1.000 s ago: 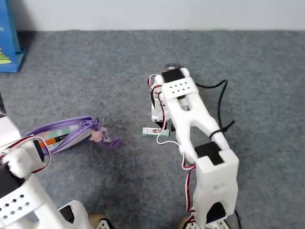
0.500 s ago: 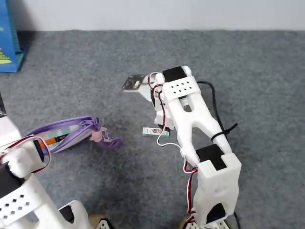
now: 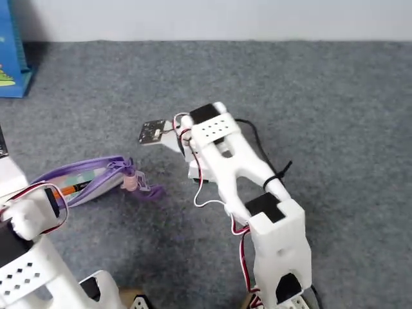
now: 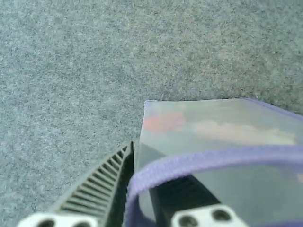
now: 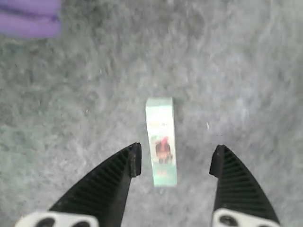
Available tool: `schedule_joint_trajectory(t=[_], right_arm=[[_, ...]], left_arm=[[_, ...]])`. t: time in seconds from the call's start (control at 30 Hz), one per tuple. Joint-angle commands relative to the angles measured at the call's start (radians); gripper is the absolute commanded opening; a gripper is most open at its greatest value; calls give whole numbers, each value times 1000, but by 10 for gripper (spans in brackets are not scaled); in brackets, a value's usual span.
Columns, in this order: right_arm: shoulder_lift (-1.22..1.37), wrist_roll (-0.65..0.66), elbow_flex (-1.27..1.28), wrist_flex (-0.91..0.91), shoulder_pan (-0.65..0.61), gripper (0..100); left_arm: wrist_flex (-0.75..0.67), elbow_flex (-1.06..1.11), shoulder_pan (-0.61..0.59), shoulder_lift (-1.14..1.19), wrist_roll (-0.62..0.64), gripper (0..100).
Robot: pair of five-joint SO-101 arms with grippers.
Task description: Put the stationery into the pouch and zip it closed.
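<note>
Step in hand: we read this as the pick-up of the eraser (image 5: 161, 146), with the drop into the pouch (image 3: 90, 177) to follow.
Right hand: here's the right hand (image 5: 177, 151) hanging over the eraser, spread wide and holding nothing.
Eraser: it lies flat on the grey desk (image 3: 322, 96), between the two fingers (image 5: 113, 184) with its long side running along them. It sits nearer one finger than the other.
Left hand: over at the other side, the left hand (image 4: 142, 189) is clamped on the pouch's purple rim, one finger outside and one showing through the clear wall.
Pouch: it is held upright by its rim, well apart from the eraser. The zip pull (image 3: 132, 183) trails off the end that faces the eraser, and something orange shows inside.
How to do it well: we'd centre the hand first, so both fingers meet the eraser's narrow sides together. Then we'd drop straight down until the tips are just off the desk, and close.
Watch for: an off-centre close could push or spin the eraser rather than pinch it. The desk's rough nap could snag fingertips that go too low.
Mouth: we can't tell how wide the pouch gapes, so the left hand's grip matters for the drop-in.
</note>
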Motion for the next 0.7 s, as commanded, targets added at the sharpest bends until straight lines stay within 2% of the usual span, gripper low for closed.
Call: schedule_joint_trajectory(t=[0.0,0.27,0.43,0.5,0.67], right_arm=[[18,11,-29,-50,-13,253],[124,12,-29,-47,-5,227],[93,11,-31,-36,-13,0],[44,11,-31,24,-7,28],[-140,-11,-26,211,-5,9]], left_arm=[[-32,62,-17,54,-9,13],[-29,62,-17,54,-9,13],[-26,62,-17,54,-9,13],[-25,62,-17,54,-9,13],[-23,62,-17,54,-8,13]])
